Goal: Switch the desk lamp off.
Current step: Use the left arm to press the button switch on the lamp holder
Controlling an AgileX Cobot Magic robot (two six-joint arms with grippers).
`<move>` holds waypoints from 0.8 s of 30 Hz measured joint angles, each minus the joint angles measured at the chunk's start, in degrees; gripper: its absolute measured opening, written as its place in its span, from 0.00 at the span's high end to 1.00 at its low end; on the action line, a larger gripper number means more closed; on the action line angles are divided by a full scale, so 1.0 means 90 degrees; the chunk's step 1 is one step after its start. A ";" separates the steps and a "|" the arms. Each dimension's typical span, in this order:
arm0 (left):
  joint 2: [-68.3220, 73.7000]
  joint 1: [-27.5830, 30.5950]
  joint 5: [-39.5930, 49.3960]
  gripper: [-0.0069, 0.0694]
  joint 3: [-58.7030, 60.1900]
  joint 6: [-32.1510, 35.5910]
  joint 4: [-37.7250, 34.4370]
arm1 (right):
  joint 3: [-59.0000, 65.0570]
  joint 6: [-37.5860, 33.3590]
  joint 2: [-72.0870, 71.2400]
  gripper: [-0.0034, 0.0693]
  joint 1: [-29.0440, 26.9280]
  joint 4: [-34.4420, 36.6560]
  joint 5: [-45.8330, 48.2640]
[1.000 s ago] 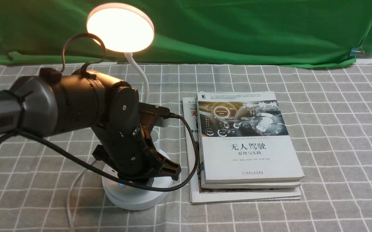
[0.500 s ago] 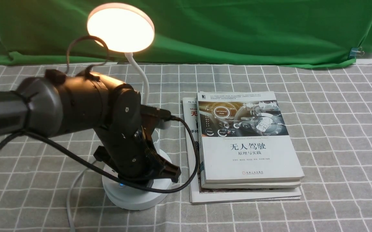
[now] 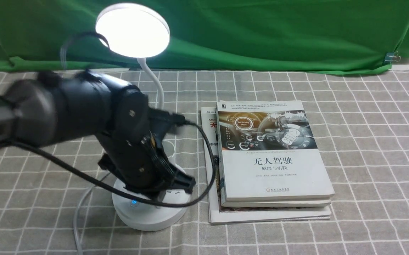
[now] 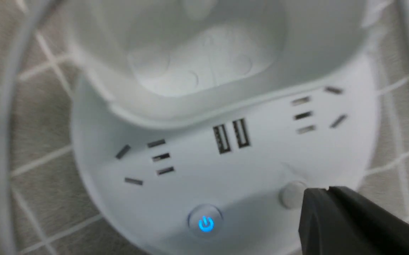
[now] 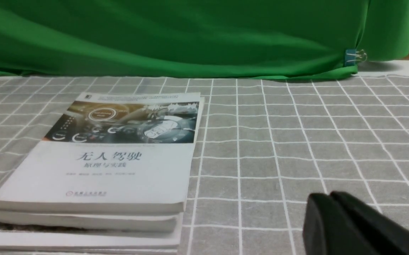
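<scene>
The left jaws are closed, their black fingertips pressed together, and in the left wrist view the tip sits right at the edge of a small plain round button (image 4: 291,195) on the base (image 4: 225,184) of the desk lamp (image 3: 132,30); whether it actually touches cannot be told. Beside that button, a power button (image 4: 205,224) glows blue, and two USB ports (image 4: 231,135) lie between socket slots, just below the lamp's small cup (image 4: 204,53). The right jaws are also closed and hold nothing, pointing nearly level above bare cloth well apart from the lamp. In the front view the lamp stands on the left part of the surface (image 3: 367,141), which is covered in grey cloth with a white grid. Its disc head shines white, its thin neck (image 3: 156,85) rises behind the left arm (image 3: 66,106), and a white cord (image 3: 80,212) trails from the base. A stack of books (image 3: 272,159) lies just beside the base, toward the robot's right. A green cloth (image 3: 261,32) hangs along the far edge.
</scene>
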 joint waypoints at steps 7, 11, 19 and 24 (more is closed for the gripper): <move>-0.0007 0.0000 -0.0068 0.91 0.0000 -0.0005 0.0000 | 0.0000 0.0000 0.0000 0.90 0.0000 0.0000 0.0000; 0.0305 0.0000 -0.0075 0.91 0.0000 -0.0005 0.0000 | 0.0000 0.0000 0.0000 0.90 0.0000 0.0000 0.0000; 0.0685 0.0000 -0.0123 0.91 -0.0082 0.0019 0.0000 | 0.0000 0.0000 0.0000 0.90 0.0000 0.0000 0.0000; 0.0574 0.0000 0.0004 0.91 -0.0057 0.0019 0.0000 | 0.0000 0.0000 0.0000 0.90 0.0000 0.0000 0.0000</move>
